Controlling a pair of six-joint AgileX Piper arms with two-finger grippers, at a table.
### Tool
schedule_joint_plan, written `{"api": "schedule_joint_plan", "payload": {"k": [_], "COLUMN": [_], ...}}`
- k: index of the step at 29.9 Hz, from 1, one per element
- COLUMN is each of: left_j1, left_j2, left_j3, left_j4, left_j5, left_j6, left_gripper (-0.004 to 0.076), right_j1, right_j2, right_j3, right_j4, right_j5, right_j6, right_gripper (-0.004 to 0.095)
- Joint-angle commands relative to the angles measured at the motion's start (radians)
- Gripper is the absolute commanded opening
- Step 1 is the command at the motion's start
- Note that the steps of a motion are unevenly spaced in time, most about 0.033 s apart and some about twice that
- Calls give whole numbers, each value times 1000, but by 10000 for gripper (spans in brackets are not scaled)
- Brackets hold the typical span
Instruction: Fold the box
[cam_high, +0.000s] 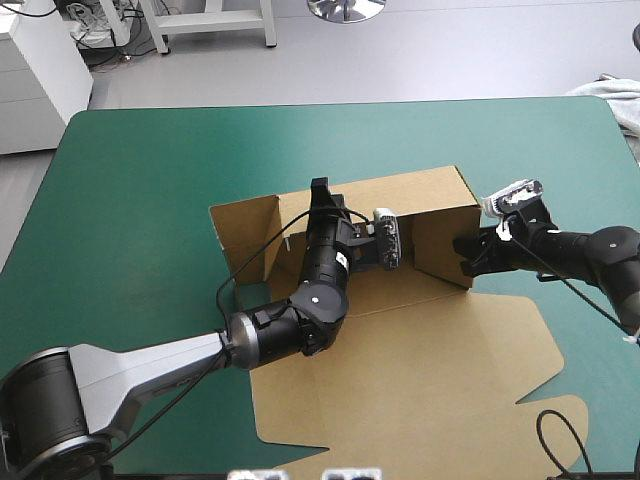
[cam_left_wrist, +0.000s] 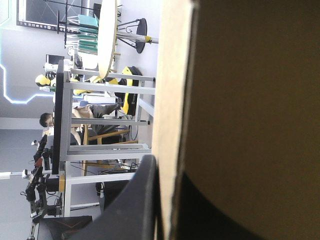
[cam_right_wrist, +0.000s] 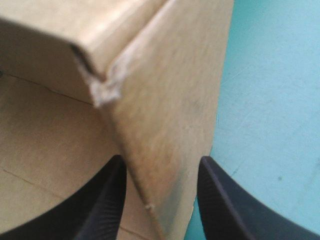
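Black fingers of the left end effector (cam_high: 320, 192) are clamped all but together over the top edge of the box (cam_high: 400, 400), one finger on each face of its raised far wall, the arm reaching in across the board from the near left. The right end effector (cam_right_wrist: 161, 165) has its fingers parted, straddling the near end of the upright right-hand wall, one inside and one outside over the desk; whether they touch the board I cannot tell. Brown board sits near the middle of the desk (cam_high: 130, 180), far and right walls up, the wide lid panel lying flat toward the near edge on teal-green.
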Motion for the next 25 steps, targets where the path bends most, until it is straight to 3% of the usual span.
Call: {"api": "schedule_joint_plan", "payload": {"k": [1,4,9,19,25], "left_j1": [-9,-9,-9,-9,-9], "left_j2": [-35,-35,-35,-35,-35], "left_j3": [-23,-23,-23,-23,-23], "left_j4": [24,24,24,24,24], "left_j5": [7,-6,-9,13,9], "left_j6": [-28,-28,-28,-26,-26], "left_gripper": [-10,-10,-10,-10,-1], "right_j1": [-1,-1,-1,-1,-1], "right_j2": [14,43,73,75,75], "right_j3": [-26,-26,-26,-26,-26], "right_j4": [163,238,269,254,138], "right_j5": [-27,-25,-11,0,11], "right_j6": [-81,-126,-118,-128,-72], "right_gripper": [418,369,-16,2,3]}}
